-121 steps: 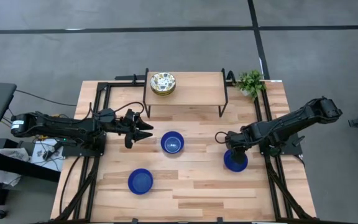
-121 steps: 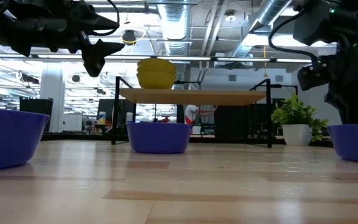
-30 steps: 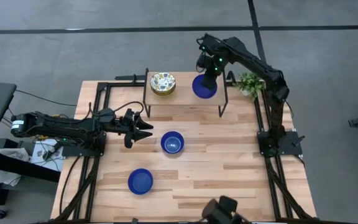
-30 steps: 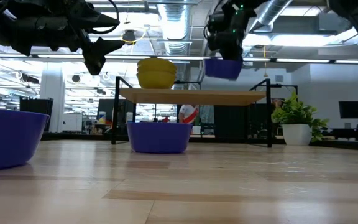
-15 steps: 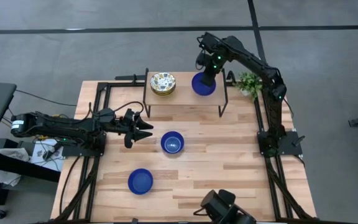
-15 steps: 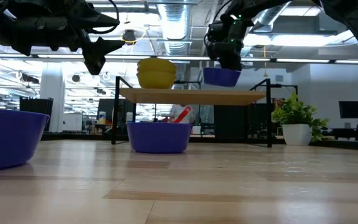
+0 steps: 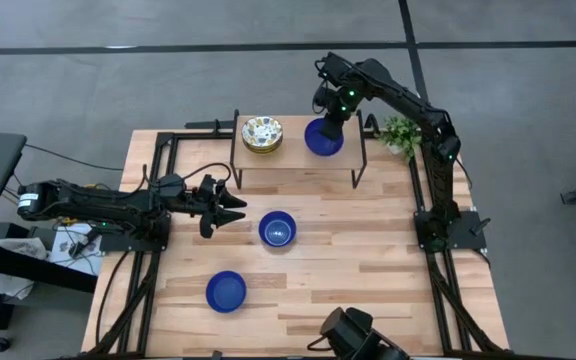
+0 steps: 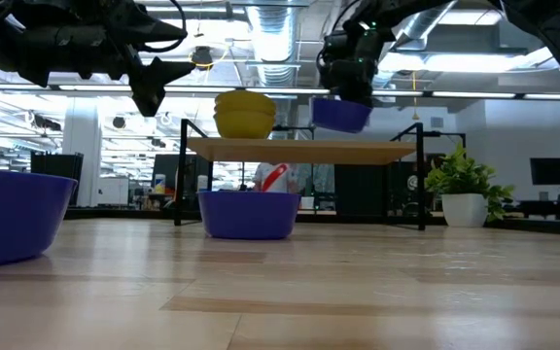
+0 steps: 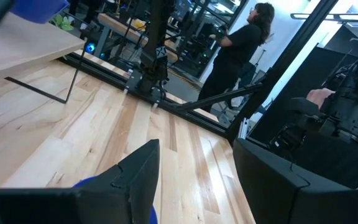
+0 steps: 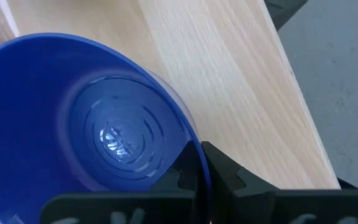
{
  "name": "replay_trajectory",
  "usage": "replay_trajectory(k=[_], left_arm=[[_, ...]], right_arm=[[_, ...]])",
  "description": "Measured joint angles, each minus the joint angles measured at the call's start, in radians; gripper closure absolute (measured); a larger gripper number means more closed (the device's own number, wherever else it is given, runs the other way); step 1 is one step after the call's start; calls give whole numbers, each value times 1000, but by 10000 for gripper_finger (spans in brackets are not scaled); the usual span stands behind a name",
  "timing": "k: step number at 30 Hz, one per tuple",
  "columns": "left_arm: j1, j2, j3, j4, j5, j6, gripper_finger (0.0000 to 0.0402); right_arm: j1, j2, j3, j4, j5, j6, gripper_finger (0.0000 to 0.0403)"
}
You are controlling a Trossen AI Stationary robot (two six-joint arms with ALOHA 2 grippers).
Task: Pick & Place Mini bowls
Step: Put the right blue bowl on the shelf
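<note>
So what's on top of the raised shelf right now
A stack of patterned bowls sits on the shelf. The right end effector holds a blue bowl over it, not touching in the low view. How many are stacked cannot be seen.

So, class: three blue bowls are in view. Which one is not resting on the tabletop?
The blue bowl held by the right gripper above the raised shelf. The other two blue bowls sit on the table.

Bright, even light; soft shadows

Wooden shelf (image 7: 298, 150) on black legs, potted plant (image 7: 402, 132) beside (person beyond)
</note>
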Motion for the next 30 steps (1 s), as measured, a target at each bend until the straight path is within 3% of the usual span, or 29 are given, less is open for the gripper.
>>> replay_trajectory(k=[30], left_arm=[[-1, 0, 0, 17, 0, 0, 198]], right_arm=[[-26, 64, -1, -6, -11, -18, 398]])
